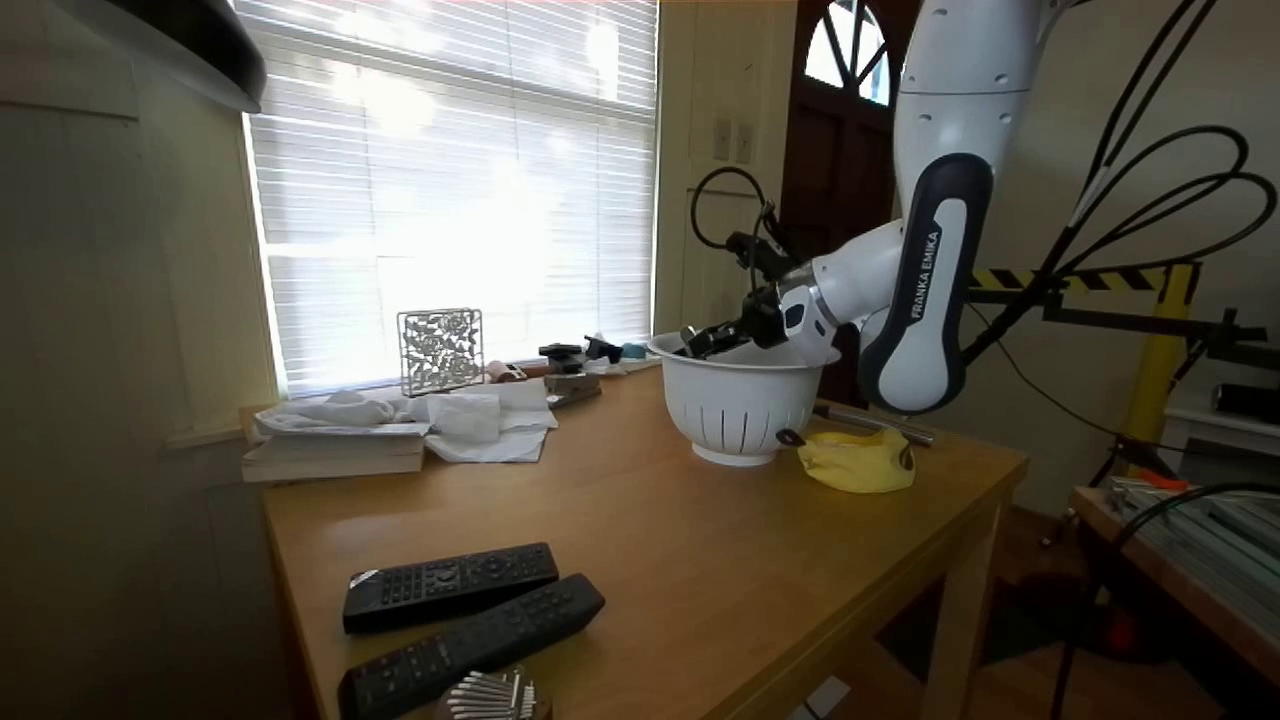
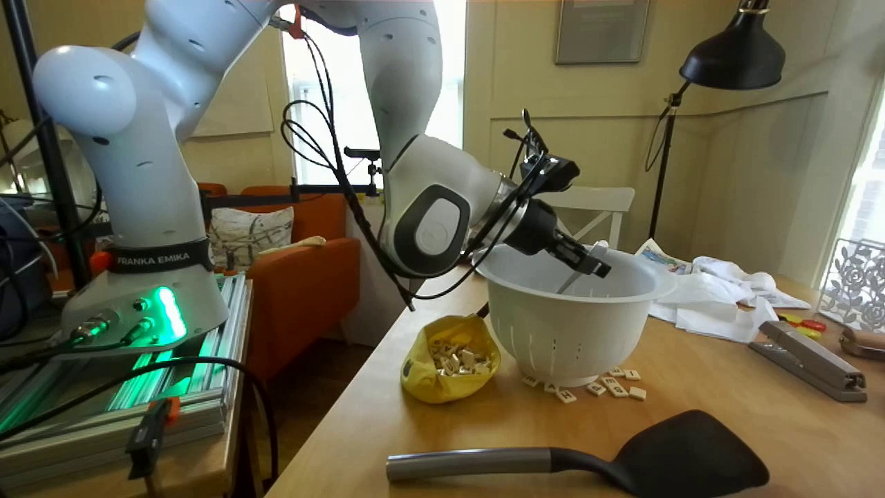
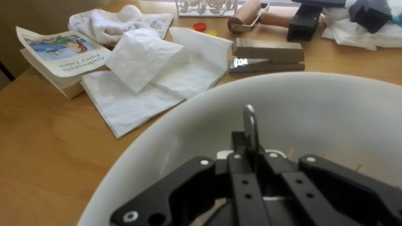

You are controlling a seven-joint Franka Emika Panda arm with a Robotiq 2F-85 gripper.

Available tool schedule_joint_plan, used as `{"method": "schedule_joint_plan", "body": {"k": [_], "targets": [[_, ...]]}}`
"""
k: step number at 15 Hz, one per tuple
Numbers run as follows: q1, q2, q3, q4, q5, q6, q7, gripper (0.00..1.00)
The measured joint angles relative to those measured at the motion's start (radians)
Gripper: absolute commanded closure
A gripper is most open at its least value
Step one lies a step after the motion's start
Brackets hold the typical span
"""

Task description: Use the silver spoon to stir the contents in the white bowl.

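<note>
The table (image 1: 680,560) carries it all; on it the white bowl (image 2: 567,335) stands upright on its narrow foot, slots pierced through its wall; its floor is largely hidden in every view, so I cannot tell what the contents are; a yellow pouch (image 2: 427,387) sits just beside it; over the bowl's mouth the pincer (image 2: 593,265) hangs tilted, its jaws drawn together on the silver spoon (image 3: 250,124), with hardly any gap beyond the metal; the spoon's upper part juts past the jaws, and below them it slopes down within the bowl, its lowest end out of sight. Taking hold of the spoon and bringing it into the bowl look done to me; the stirring seems to be what is left, though a single moment cannot show whether it has begun, nor whether the spoon meets anything down there; loose letter tiles (image 2: 614,386) lie by the bowl's foot, and more lie in the pouch; perhaps the contents are the same.
</note>
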Motion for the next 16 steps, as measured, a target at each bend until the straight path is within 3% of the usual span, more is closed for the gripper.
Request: {"method": "schedule_joint_plan", "body": {"k": [5, 9, 16], "targets": [[-0.016, 0.025, 0.004, 0.099, 0.054, 0.030, -0.006, 0.98], [-0.017, 0.001, -0.024, 0.115, 0.068, -0.034, 0.011, 0.98], [-0.013, -0.284, 0.030, 0.039, 0.040, -0.179, 0.168, 0.98]]}}
